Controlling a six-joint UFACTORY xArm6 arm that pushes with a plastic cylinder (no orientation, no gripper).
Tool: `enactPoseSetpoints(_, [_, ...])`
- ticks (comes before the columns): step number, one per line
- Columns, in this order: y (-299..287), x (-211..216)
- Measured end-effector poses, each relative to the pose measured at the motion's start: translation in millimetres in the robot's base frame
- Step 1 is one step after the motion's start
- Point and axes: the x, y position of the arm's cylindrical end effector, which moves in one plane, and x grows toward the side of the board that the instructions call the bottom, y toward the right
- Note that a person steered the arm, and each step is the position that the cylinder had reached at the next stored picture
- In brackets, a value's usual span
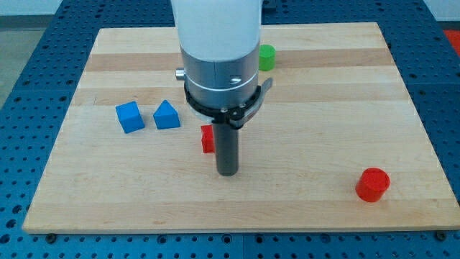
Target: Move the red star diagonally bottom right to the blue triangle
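Just right of the half-hidden red star block (207,139), my tip (227,173) carries no pincer and holds nothing; you risk shoving it into the blue triangular block (166,115).

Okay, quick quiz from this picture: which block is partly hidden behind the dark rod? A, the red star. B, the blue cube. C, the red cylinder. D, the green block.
A: only a sliver of the red star shows at the left edge of the rod, just above my tip; the red cylinder and blue cube stand in full view, well apart.
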Motion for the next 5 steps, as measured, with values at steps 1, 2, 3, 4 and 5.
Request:
enactPoseSetpoints(1, [-102, 0])
enactPoseSetpoints(2, [-167, 0])
enactPoseSetpoints(3, [-211, -6])
enactPoseSetpoints(4, [-193, -63])
enactPoseSetpoints(5, [-174, -110])
